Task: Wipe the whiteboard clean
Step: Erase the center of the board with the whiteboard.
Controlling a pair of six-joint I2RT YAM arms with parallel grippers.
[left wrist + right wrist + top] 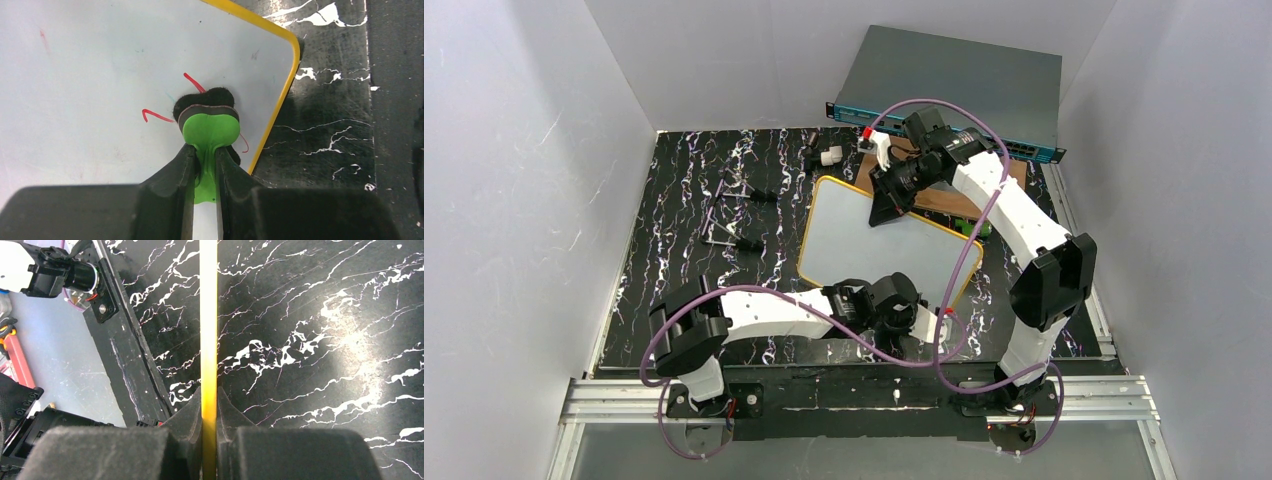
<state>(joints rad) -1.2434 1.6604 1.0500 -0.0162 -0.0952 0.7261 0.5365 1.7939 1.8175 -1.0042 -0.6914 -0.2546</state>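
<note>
The whiteboard (pixel 864 250) lies mid-table, white with a yellow rim (pixel 280 100). Short red strokes (pixel 156 115) remain on it near one corner. My left gripper (pixel 205 152) is shut on the stem of a green eraser (pixel 210 129), whose black felt pad rests on the board over those strokes. From above, the left gripper (pixel 934 322) sits at the board's near right corner, with the eraser hidden under the wrist. My right gripper (pixel 886 205) is shut on the board's far edge. The right wrist view shows the yellow rim (pixel 208 315) edge-on between the right gripper's (pixel 209 402) jaws.
A brown wooden board (pixel 949 200) lies behind the whiteboard under the right arm. A grey box with a teal front (pixel 954 85) stands at the back. Black clips (pixel 736 215) and a small white piece (pixel 830 157) lie to the left. Grey walls enclose the black marbled table (pixel 684 250).
</note>
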